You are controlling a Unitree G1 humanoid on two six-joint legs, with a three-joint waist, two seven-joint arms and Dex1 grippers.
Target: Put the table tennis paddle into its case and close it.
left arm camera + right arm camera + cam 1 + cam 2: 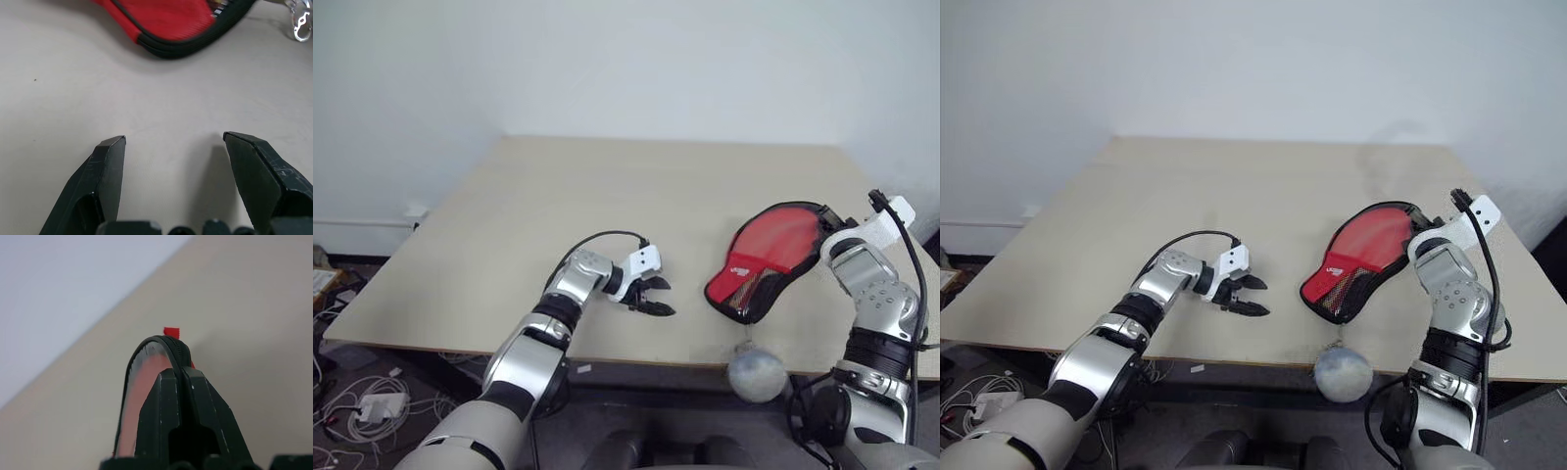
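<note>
1. Plush ball (757,375) hangs off the bench (607,196) edge. One case (769,257) lies between both grippers; right gripper (830,223) is clamped on its rim, lifting it.
2. Left gripper (173,142) is apart, empty, the case just ahead.
3. Right wrist: rim pinched. Paddle seemingly inside; zip probably unfinished.

Red case (771,257) with black mesh; grey plush ball (756,375).
</note>
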